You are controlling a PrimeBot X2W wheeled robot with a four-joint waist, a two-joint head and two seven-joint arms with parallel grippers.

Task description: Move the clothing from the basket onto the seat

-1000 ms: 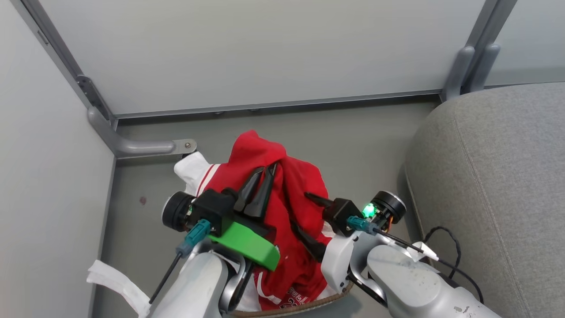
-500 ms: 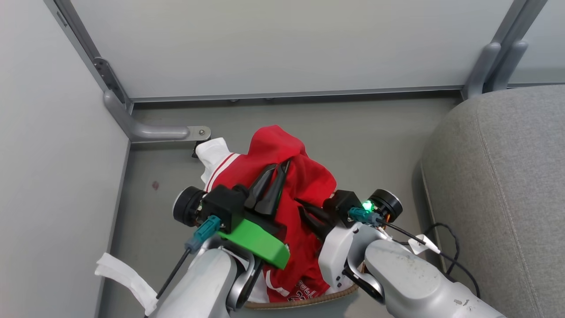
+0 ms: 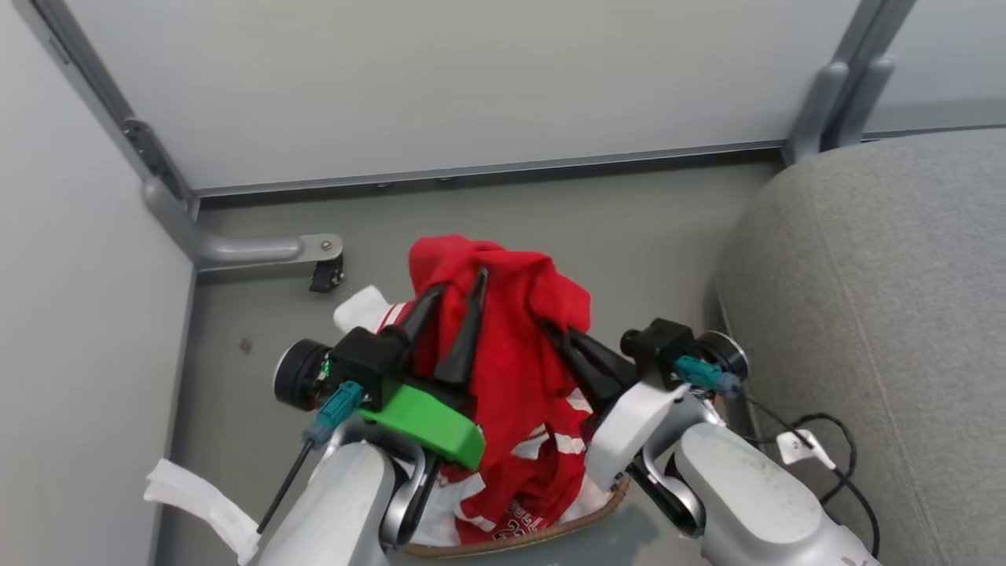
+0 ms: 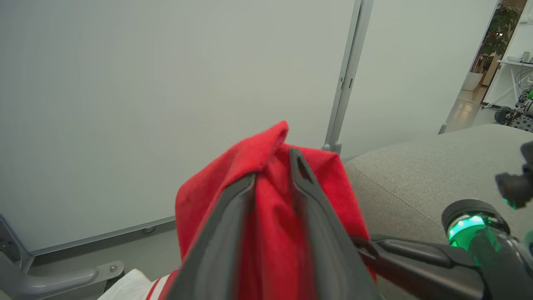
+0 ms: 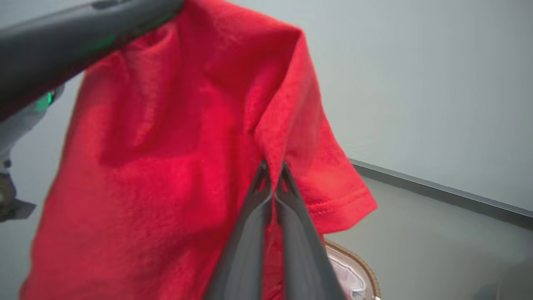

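Count: one basket [image 5: 362,266], one seat [image 4: 416,175], two grippers. The right gripper [image 5: 273,165] pinches a fold of clothing [image 5: 166,146]. The left gripper [image 4: 272,164] is narrowly parted, clothing between. Right wrist view: basket rim beneath its gripper. Left wrist view: seat to the right of its gripper.

— What colour's that soft fabric garment [image 3: 503,369]?
— Bright red, with white stripes and white lettering.
— And the oval plastic basket [image 3: 542,528]?
— Brown woven rim, white cloth liner [image 5: 347,277]. The big upholstered fabric sofa [image 3: 880,314] is plain grey, the smooth floor [image 3: 644,236] a duller grey, the flat wall panel [image 3: 471,79] paler.
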